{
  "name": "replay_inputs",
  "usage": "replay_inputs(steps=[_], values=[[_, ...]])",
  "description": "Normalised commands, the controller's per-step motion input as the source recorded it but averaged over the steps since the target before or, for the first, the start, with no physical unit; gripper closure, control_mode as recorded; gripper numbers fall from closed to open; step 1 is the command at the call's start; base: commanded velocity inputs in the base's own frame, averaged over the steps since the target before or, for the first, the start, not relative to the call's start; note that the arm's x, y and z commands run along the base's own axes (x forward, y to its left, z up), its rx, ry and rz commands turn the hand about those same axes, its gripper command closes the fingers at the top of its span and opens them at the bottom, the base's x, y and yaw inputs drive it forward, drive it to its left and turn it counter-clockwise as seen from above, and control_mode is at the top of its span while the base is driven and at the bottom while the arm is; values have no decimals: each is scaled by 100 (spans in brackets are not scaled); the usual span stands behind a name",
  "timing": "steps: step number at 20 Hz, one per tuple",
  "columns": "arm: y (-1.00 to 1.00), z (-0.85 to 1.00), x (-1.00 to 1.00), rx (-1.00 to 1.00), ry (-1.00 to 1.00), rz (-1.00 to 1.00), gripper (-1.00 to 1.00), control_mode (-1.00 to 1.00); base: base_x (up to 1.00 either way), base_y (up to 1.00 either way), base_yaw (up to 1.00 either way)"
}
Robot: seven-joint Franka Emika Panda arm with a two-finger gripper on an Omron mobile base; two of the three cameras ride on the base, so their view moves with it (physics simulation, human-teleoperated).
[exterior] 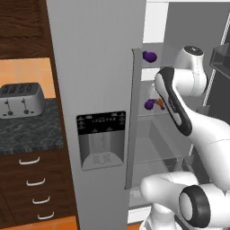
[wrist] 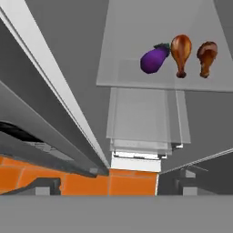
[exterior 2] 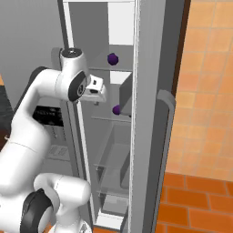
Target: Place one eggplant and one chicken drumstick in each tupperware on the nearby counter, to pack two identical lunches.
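Fingertips of your two-finger gripper (wrist: 116, 190) are barely peeking up dark, so you cannot tell their spread. Ahead and above them, a glossy purple eggplant (wrist: 154, 59) is lying on a clear glass fridge shelf (wrist: 127, 73), touching a brown chicken drumstick (wrist: 181, 52), a second darker drumstick (wrist: 206, 56) beside. Reaching, you are risking knocking all three together. Tupperware and counter are staying hidden.

White glossy arm (exterior: 197, 130), rounded bulky links, black bands at joints (dark cap on top joint), white wrist block.
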Motion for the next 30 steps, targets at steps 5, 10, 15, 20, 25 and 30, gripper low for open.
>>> replay_inputs(steps=[5,10,15,20,25,30], values=[[-39,56,10,3,-23,0,-100,-100,0,0,0],[-17,54,37,1,-12,0,-100,-100,0,0,0],[0,53,55,3,-7,0,-100,-100,0,0,0],[-17,28,29,3,-5,0,-100,-100,0,0,0],[-4,6,47,0,-5,2,-100,-100,0,0,0],[-11,3,46,0,-5,13,-100,-100,0,0,0]])
